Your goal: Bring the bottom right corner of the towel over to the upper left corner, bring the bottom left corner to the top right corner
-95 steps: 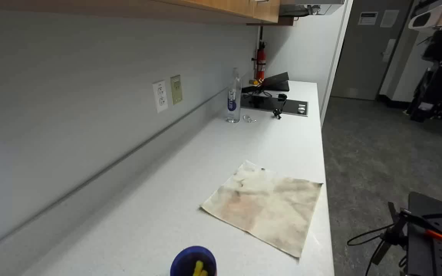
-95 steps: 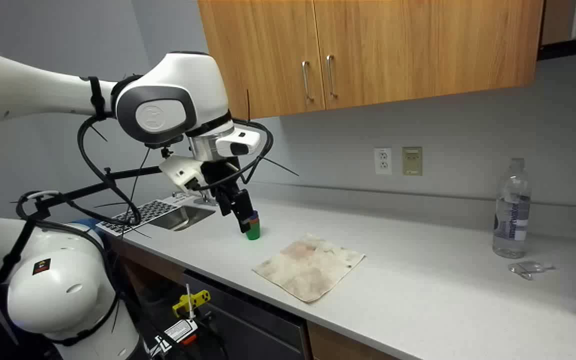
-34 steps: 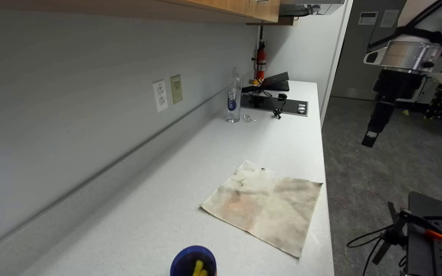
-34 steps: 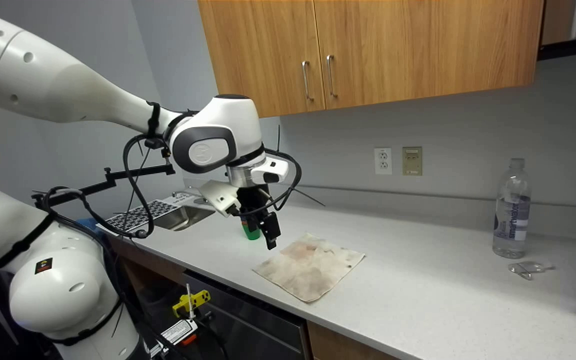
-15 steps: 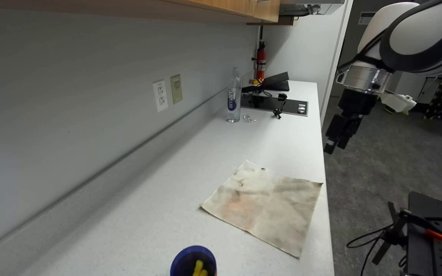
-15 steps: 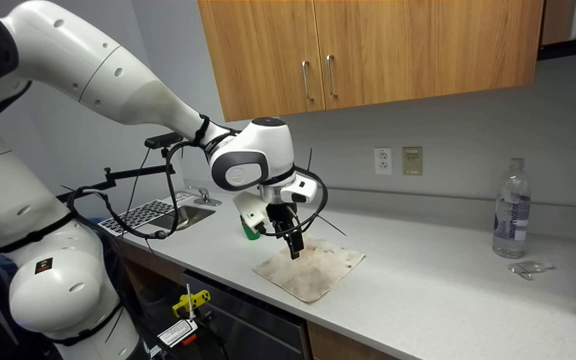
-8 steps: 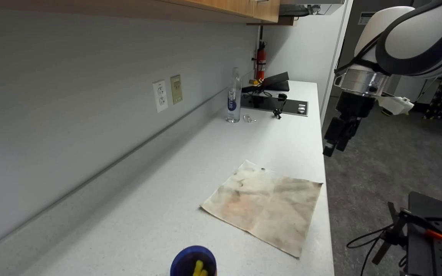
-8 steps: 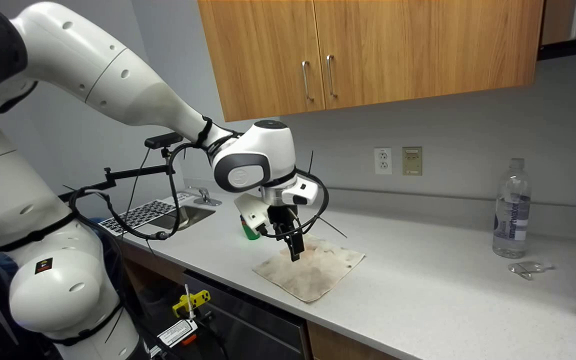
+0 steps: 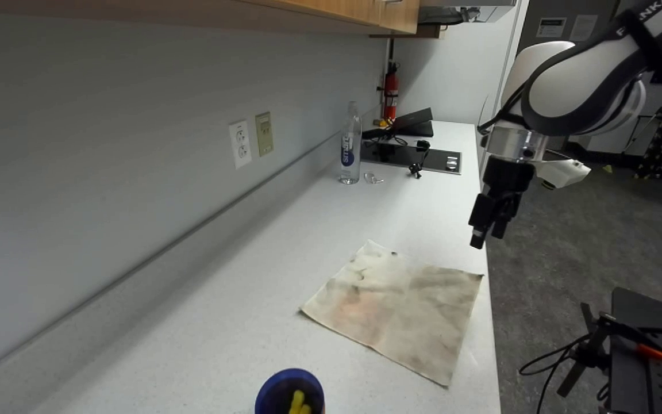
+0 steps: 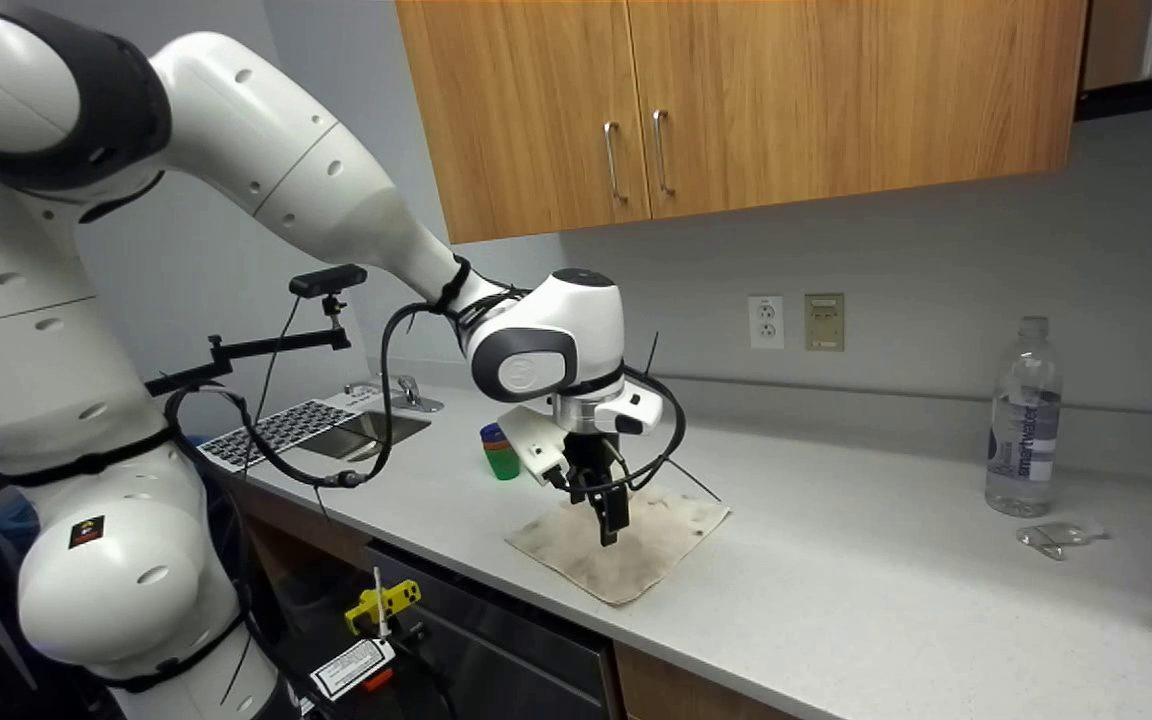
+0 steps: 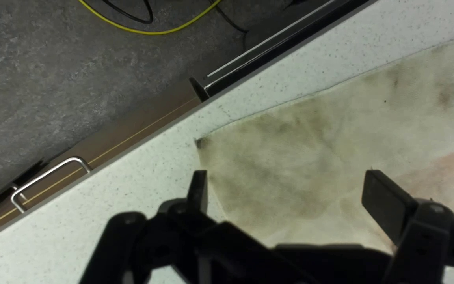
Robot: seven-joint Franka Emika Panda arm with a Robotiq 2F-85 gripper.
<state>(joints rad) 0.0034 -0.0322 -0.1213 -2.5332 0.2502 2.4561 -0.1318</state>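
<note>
The towel, a beige cloth with brownish stains, lies flat and spread out on the counter in both exterior views (image 9: 400, 313) (image 10: 661, 545). It also fills much of the wrist view (image 11: 290, 157). One towel corner with a dark tip (image 11: 200, 142) lies close to the counter's front edge; it also shows in an exterior view (image 9: 480, 276). My gripper (image 11: 286, 187) is open and empty, its fingers wide apart. In an exterior view the gripper (image 9: 487, 238) hangs above the counter's front edge, apart from the cloth. It also shows in an exterior view (image 10: 606, 525), hiding part of the towel.
A stack of coloured cups (image 10: 501, 458) stands beside the towel; its blue rim (image 9: 276, 379) shows in an exterior view. A water bottle (image 10: 1024, 430) stands near the wall. The counter's front edge (image 11: 156, 138) runs near the towel. Cabinets (image 10: 736, 100) hang above.
My arm has swung in from the sink side and reached out over the towel. In the last half second the gripper moved lower and farther along the counter. The towel has not moved.
</note>
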